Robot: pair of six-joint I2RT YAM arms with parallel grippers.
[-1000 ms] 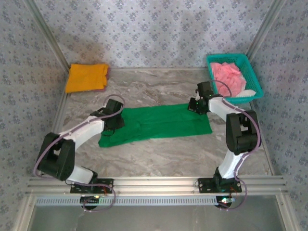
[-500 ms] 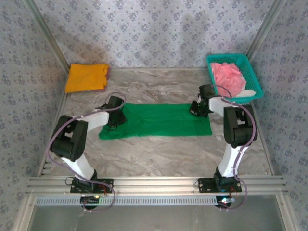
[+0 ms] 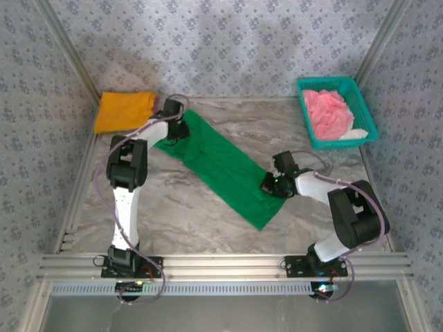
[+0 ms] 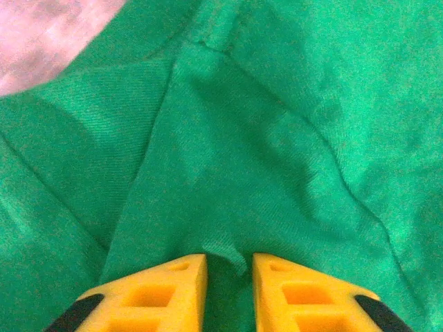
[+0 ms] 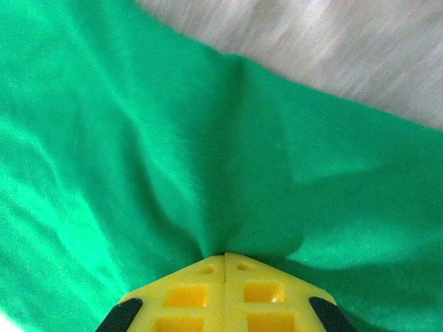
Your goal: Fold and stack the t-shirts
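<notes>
— As we look down from the top camera, where do the shirts lie?
— We see the green t-shirt point(image 3: 221, 166) as a long slanted strip on the table point(image 3: 208, 221), left of the teal basket point(image 3: 365, 114). The pink t-shirt point(image 3: 329, 114) lies crumpled inside that basket, and the orange-yellow t-shirt point(image 3: 124, 111) lies well to its left. The left gripper point(image 3: 174, 131) is at the strip's end farthest left of the basket, the right gripper point(image 3: 268, 187) at the edge facing it.
— And our left wrist?
— Jaws slightly apart, resting on the green cloth.
— Right wrist?
— Jaws pressed together, green cloth gathered at their tips.
</notes>
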